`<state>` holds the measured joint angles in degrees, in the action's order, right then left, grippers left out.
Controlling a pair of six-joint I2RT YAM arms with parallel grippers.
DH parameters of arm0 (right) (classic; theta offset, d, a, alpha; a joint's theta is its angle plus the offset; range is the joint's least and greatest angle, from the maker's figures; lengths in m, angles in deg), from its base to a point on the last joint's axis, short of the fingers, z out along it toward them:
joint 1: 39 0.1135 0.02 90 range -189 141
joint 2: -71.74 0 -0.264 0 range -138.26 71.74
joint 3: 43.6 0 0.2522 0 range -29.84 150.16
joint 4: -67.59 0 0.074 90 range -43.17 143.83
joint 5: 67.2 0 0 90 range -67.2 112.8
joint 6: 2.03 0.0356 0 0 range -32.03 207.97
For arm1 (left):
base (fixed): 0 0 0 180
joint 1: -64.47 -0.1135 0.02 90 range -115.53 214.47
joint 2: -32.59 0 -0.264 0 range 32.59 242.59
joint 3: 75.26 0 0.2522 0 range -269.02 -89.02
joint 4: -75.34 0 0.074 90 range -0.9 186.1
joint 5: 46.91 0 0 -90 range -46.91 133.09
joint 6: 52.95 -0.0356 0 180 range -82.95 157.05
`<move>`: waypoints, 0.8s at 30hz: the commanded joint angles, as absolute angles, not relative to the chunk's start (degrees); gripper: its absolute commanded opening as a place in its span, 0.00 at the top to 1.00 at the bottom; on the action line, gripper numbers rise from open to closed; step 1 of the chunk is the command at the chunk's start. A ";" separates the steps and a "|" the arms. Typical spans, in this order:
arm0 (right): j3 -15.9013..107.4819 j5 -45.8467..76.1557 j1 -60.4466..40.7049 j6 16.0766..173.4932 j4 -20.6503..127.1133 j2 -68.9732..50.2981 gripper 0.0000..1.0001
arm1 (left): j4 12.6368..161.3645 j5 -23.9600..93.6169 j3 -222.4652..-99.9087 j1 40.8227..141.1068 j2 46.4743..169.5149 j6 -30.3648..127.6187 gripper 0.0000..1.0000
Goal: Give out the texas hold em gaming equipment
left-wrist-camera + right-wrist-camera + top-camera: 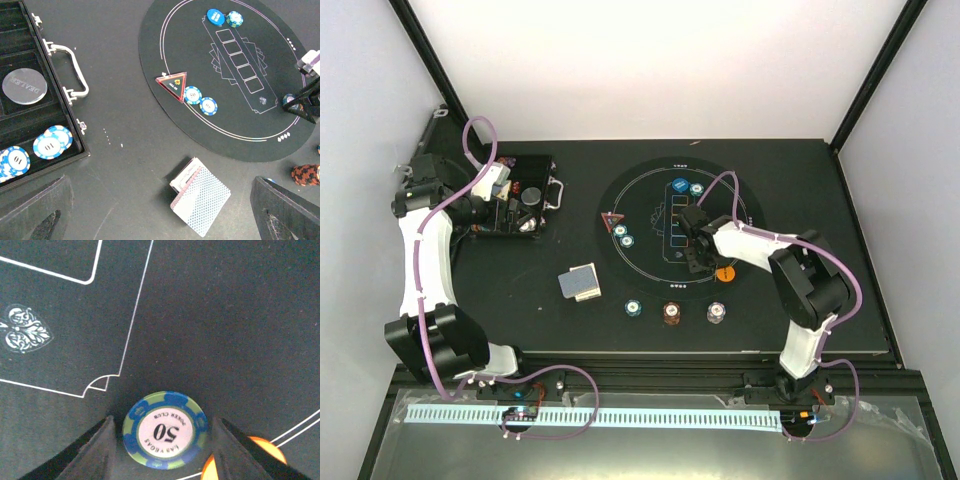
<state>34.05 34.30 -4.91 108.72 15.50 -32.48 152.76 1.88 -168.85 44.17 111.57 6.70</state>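
My right gripper (692, 262) (162, 422) hangs low over the round mat (650, 260). Its jaws are open, with a small gap each side of a blue-green "50" chip (165, 430) lying flat. An orange button (725, 273) (265, 450) lies just beside it. A blue button (679, 185) and a chip (696, 188) sit at the mat's far side, and two teal chips (623, 236) at its left by a red triangle (613, 222). The card deck (580, 282) (200, 200) lies off the mat. My left gripper (505, 190) (160, 220) is wide open and empty above the case.
The open black case (545, 165) (55, 95) at back left holds blue-white chips (50, 142) and a silver dealer disc (24, 86). Three chip stacks, teal (634, 308), red-brown (672, 313) and white (718, 314), stand in a row near the front.
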 commanded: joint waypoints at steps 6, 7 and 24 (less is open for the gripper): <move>37.62 37.71 -1.65 108.17 11.04 -26.82 0.24 | 154.26 0.00 -171.22 43.63 110.57 5.40 0.01; 37.87 37.54 -0.68 108.45 10.50 -25.95 0.23 | 154.28 0.05 -171.23 43.62 110.55 5.41 0.01; 34.31 29.49 17.52 112.50 5.31 -19.84 0.10 | 153.82 -0.29 -171.05 43.60 110.93 5.67 0.01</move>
